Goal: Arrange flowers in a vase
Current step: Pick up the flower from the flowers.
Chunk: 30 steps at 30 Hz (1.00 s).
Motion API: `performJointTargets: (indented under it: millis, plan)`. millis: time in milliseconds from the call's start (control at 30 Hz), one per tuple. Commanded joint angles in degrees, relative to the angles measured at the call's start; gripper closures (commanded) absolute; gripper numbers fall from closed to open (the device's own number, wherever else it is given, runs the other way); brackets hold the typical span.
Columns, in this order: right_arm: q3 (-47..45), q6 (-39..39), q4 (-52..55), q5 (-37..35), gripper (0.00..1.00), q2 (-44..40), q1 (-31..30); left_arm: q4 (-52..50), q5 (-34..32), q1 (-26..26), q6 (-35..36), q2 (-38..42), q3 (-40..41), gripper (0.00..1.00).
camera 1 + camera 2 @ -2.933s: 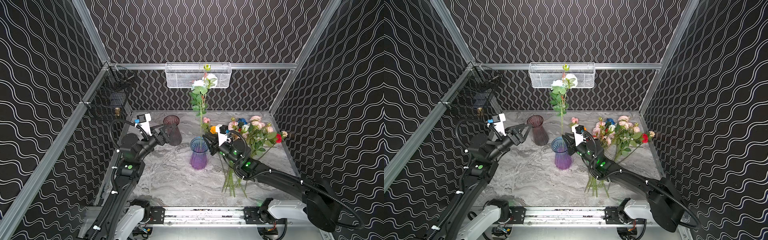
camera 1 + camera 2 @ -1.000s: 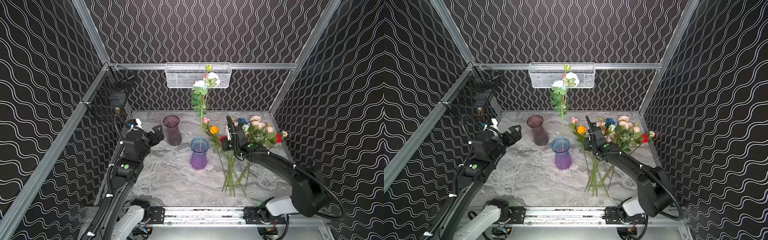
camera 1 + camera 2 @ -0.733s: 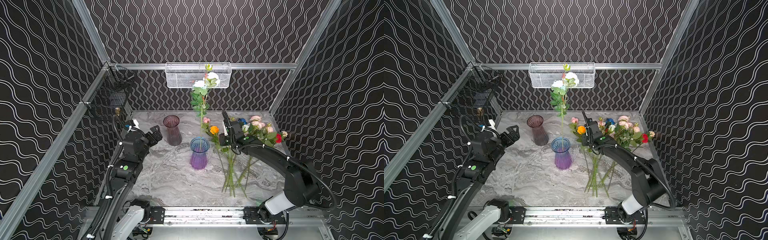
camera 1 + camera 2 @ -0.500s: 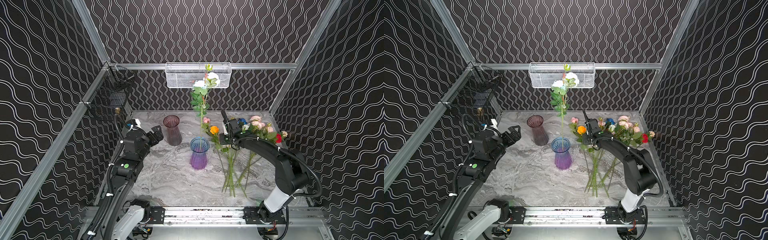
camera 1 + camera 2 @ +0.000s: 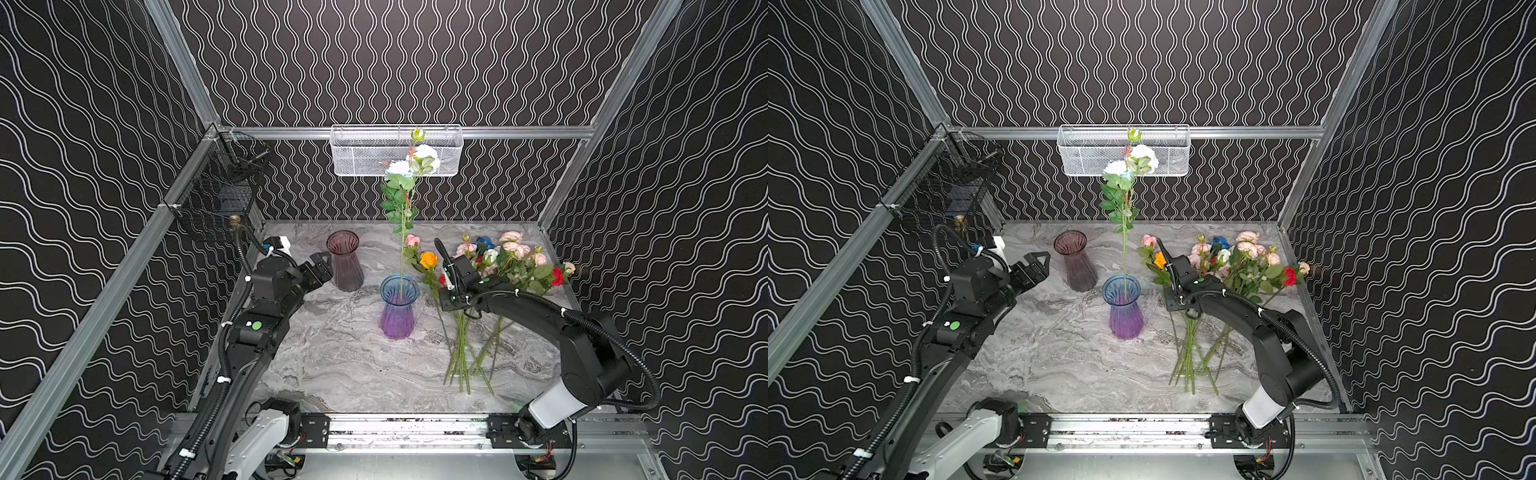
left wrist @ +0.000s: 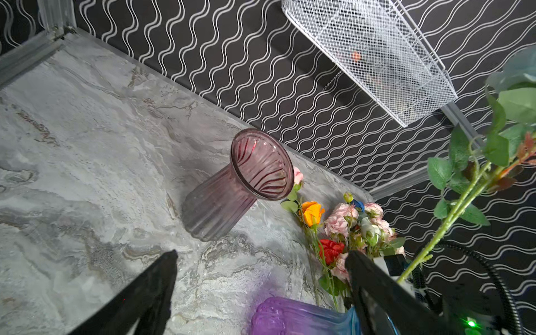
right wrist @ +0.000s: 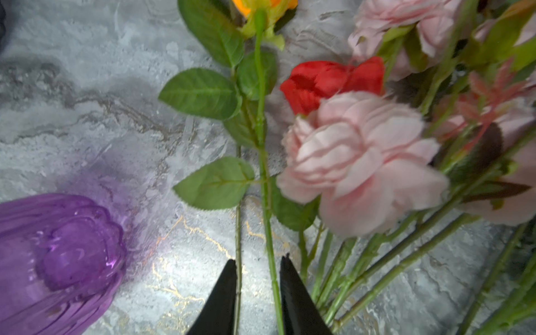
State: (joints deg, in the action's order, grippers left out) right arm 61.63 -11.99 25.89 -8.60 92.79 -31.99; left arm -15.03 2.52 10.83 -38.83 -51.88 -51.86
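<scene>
Marble table (image 5: 353, 374); right claw (image 7: 258, 258) cut off, flowers (image 7: 362, 162) blurred.

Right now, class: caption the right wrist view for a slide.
Right gripper open around a thin green rose stem on grey marble tabletop, purple glass vase and pale pink bloom flanking.
</scene>
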Motion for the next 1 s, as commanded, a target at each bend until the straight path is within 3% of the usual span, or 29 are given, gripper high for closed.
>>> performJointTargets:
  millis: [0,267,367,533,767,967]
  plan:
    - [0.79,-0.21,1.09,-0.96,0.69,1.99,-0.57,2.19,2.40,-0.11,0.06,-0.44,-0.70,0.06]
    - [2.68,-0.53,0.63,-6.37,0.69,7.57,-0.36,3.43,3.45,-0.11,0.51,-0.23,-0.27,0.06]
    - [1.83,-0.11,-0.66,-4.62,0.69,8.09,-0.04,3.56,3.63,-0.11,0.55,-0.19,-0.29,0.06]
    - [1.55,-0.05,-0.96,-3.16,0.80,9.53,0.07,4.04,4.20,-0.11,0.66,-0.01,-0.16,0.06]
    - [1.05,0.48,-2.96,-3.83,0.95,4.97,-0.17,4.53,5.04,-0.11,0.86,0.01,-0.18,0.06]
    - [4.30,0.91,-2.61,-7.08,0.99,-0.19,-0.09,5.48,6.03,-0.11,1.30,0.45,-0.02,0.06]
